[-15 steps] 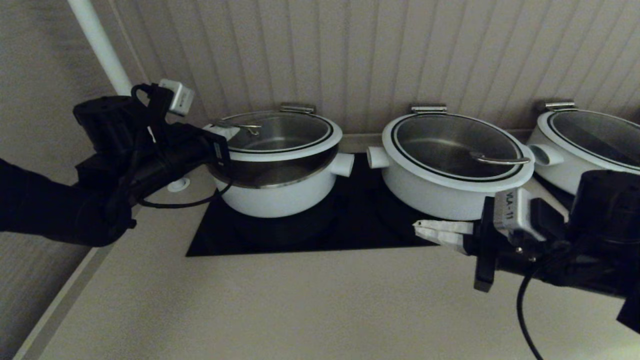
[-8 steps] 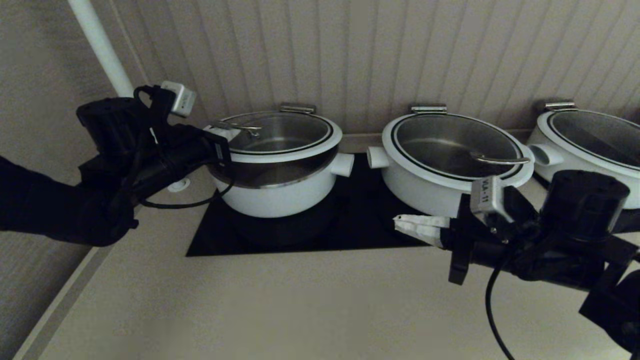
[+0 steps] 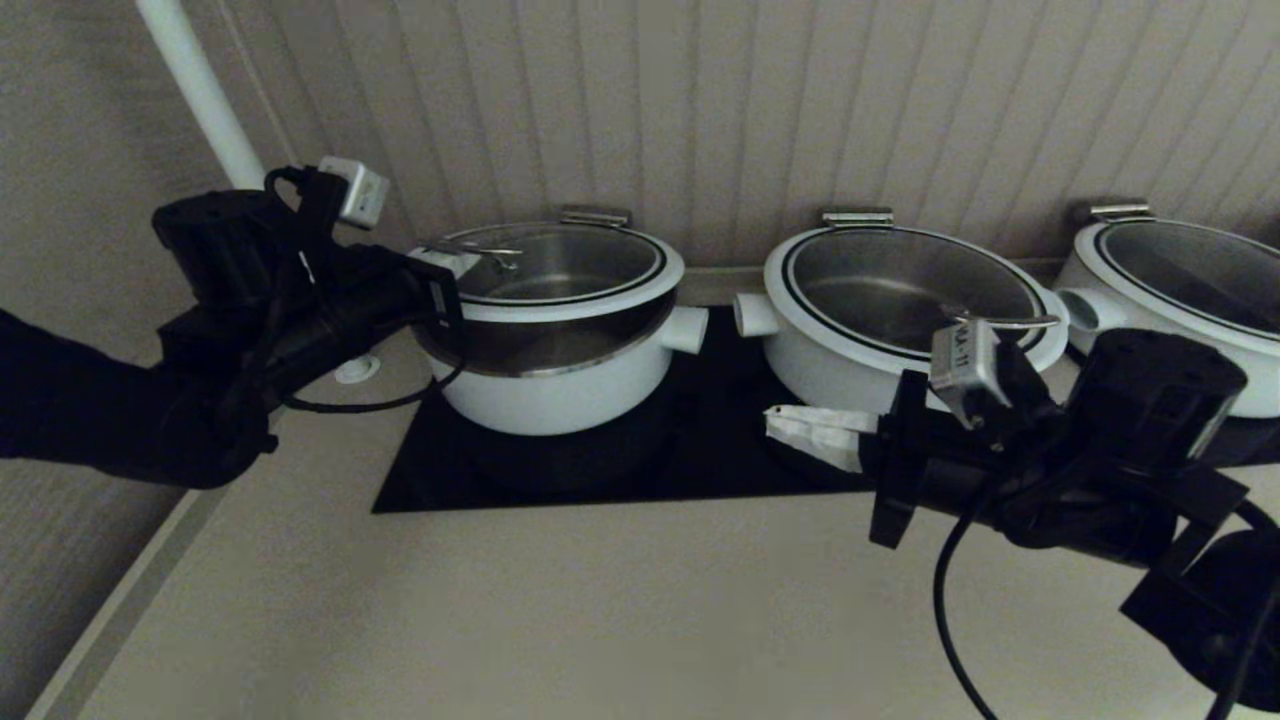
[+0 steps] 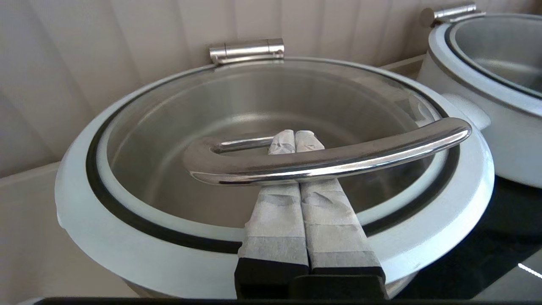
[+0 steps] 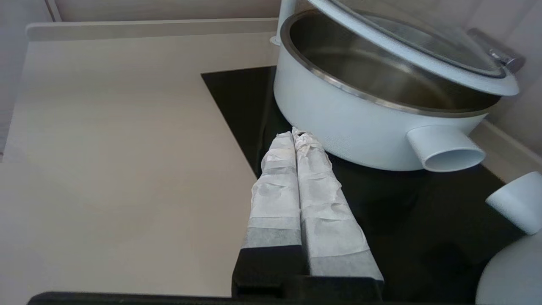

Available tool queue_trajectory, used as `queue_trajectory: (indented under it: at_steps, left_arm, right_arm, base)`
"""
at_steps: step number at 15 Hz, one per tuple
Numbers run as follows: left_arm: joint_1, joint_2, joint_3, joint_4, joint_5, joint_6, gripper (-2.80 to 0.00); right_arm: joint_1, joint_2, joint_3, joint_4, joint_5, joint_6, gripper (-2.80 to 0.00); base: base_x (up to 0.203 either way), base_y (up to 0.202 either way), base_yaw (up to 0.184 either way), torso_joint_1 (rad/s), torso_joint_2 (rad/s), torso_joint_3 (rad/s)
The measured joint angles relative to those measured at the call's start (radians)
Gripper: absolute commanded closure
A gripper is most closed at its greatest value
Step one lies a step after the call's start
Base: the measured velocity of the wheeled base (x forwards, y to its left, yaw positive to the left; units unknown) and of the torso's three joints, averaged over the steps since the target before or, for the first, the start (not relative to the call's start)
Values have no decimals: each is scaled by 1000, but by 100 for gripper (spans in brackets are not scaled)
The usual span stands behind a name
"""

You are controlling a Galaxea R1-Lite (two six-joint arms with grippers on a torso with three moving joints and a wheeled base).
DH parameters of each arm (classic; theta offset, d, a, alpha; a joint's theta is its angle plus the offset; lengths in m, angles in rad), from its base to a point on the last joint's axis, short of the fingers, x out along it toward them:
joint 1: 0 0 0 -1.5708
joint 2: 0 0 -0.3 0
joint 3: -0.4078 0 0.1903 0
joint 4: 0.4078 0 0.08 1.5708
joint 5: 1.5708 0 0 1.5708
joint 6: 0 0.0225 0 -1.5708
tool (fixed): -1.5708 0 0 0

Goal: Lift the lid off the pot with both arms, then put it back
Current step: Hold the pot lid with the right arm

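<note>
The lid [image 3: 590, 297] is tilted, its front edge raised off the white pot [image 3: 550, 395] and its back edge by the steel hinge clip [image 3: 594, 215]. My left gripper [image 3: 452, 262] is shut, its fingers together and slid under the steel loop handle [image 3: 480, 252]. In the left wrist view the handle [image 4: 338, 161] crosses over the fingers [image 4: 275, 203] of the gripper [image 4: 295, 137], above the lid's glass [image 4: 271, 97]. My right gripper [image 3: 790, 428] is shut and empty, low over the black cooktop, right of the pot. The right wrist view shows this gripper [image 5: 293, 134] still short of the pot's wall [image 5: 338, 114], clear of the raised lid [image 5: 406, 51].
A second white pot with its lid on [image 3: 900, 320] stands right of the task's pot, a third [image 3: 1170, 270] at the far right. Both first pots sit on a black cooktop [image 3: 620, 465]. A white pipe [image 3: 200, 90] and panelled wall stand behind; beige counter [image 3: 500, 610] lies in front.
My right arm has moved left and a little up, bringing its shut gripper nearer the pot. The left gripper and the raised lid have hardly moved.
</note>
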Motion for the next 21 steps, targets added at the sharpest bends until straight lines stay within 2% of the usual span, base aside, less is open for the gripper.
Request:
queue_trajectory:
  at_steps: [3,8,13,21]
  left_arm:
    - [-1,4,-29,3,0,-1,0]
    - [0,13,-39,3,0,-2,0]
    - [-1,23,-45,3,1,-2,0]
    - [0,34,-62,4,1,-2,0]
  right_arm:
    - [3,14,-9,-26,1,42,0]
    - [5,56,-16,-152,0,132,0]
    - [7,102,-31,-183,0,138,0]
    - [26,215,-163,-188,-9,135,0]
  base:
    - [0,0,0,0,0,0]
    - [0,0,0,0,0,0]
    - [0,0,0,0,0,0]
    - [0,0,0,0,0,0]
